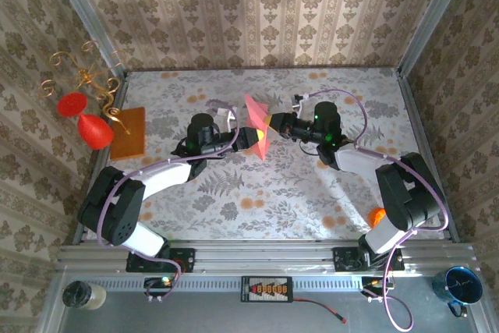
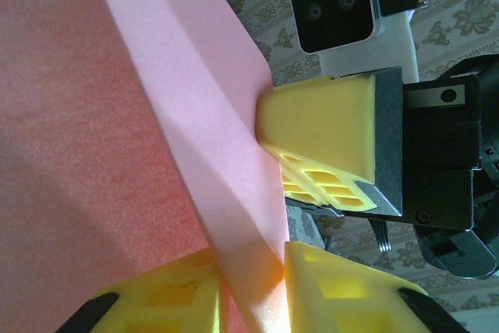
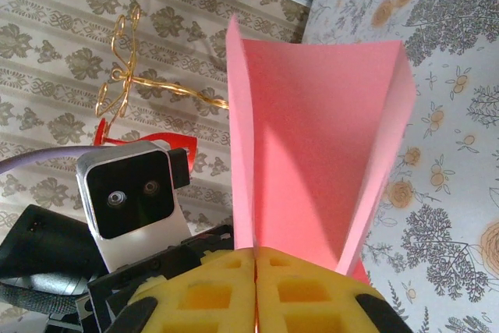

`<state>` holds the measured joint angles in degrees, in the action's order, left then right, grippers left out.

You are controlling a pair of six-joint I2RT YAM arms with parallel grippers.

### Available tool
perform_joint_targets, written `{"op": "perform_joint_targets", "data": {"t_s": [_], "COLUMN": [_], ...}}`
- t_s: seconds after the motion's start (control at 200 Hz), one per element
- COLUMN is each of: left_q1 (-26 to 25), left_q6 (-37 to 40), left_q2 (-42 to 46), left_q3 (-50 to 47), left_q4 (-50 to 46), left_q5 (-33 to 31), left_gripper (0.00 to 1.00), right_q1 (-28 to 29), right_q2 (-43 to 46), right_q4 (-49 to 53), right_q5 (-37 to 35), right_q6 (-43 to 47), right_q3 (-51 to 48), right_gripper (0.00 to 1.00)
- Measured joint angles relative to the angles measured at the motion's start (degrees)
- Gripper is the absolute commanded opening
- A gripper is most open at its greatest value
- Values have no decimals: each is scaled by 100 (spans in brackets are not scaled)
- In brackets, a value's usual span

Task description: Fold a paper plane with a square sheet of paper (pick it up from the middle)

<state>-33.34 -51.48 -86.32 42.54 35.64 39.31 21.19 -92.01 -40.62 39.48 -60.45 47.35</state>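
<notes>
Top external: both pincers [image 1: 251, 138] [image 1: 274, 122] pinch the pink paper [image 1: 256, 118].

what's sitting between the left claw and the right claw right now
The folded pink paper, held up off the table. In the top view it stands between the left claw and right claw, both pinching it.

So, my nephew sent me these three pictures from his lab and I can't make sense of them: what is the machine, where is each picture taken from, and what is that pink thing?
It is two robot arms bolted to the near edge of a flowered table. The wide picture looks down from above. The other two come from small cameras on each arm's wrist, so yellow fingers fill the foreground. Between the arms is the pink paper, partly folded and held in the air. The right gripper is shut on it. The left gripper has its fingers on either side of the paper. An orange sheet lies at the left edge, beside red and gold ornaments.
</notes>
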Motion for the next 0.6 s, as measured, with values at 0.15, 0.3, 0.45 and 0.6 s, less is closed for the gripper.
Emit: {"op": "perform_joint_targets", "data": {"t_s": [0.15, 0.3, 0.45, 0.6], "left_q1": [0, 4, 44, 118], "left_q6": [2, 9, 164, 595], "left_q2": [0, 0, 2, 26], "left_q3": [0, 2, 37, 190], "left_q4": [-4, -52, -330, -1060], "left_q5": [0, -9, -68, -310], "left_gripper": [16, 14, 13, 12], "right_q1": [-9, -81, -254, -459], "right_q2": [0, 2, 26, 289], "right_q4": [-2, 33, 345, 968], "right_q5": [0, -4, -26, -195], "right_q6": [-15, -33, 72, 341], "right_q3": [-9, -50, -87, -160], "right_gripper": [24, 39, 48, 51]}}
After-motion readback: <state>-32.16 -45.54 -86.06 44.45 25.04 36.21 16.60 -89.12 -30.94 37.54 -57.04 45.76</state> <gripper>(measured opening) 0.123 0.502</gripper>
